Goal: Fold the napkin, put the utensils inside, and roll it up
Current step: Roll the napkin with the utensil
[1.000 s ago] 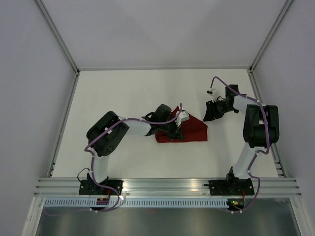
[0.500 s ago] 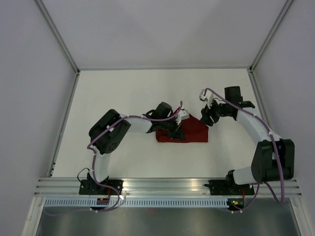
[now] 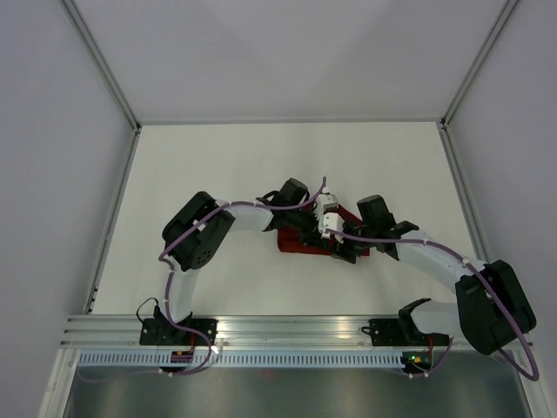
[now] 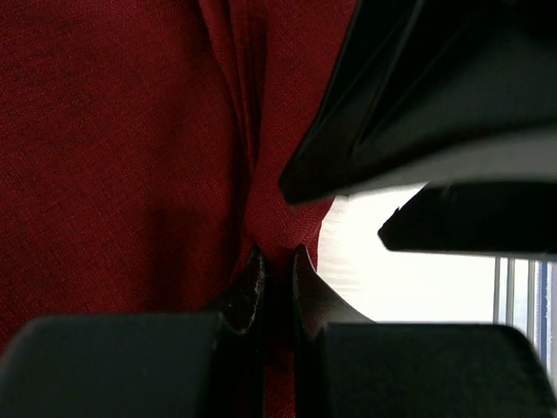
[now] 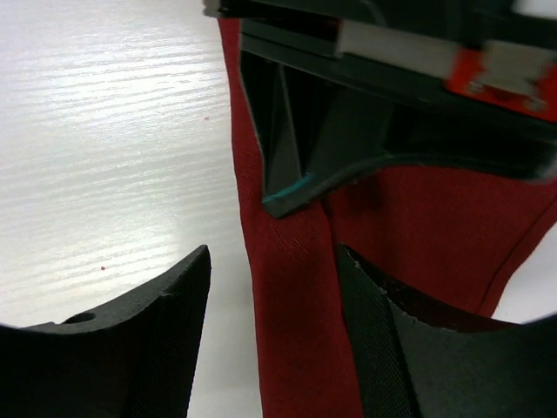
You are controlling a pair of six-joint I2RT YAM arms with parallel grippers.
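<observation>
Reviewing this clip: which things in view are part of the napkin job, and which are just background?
Part of the job:
- napkin, dark red cloth
- left tool, shut on a fold of it
- right tool, open, with the cloth's edge between its fingers

Just there:
- table
- metal rail at the near edge

No utensils show in any view.

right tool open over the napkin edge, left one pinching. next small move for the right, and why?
Probably close the right tool on the napkin, lowering a touch if needed. Its jaws stand open astride the napkin's edge, right beside the left tool, which is shut on a pinched fold. With both tools gripping that edge, the fold could likely be carried over.
</observation>
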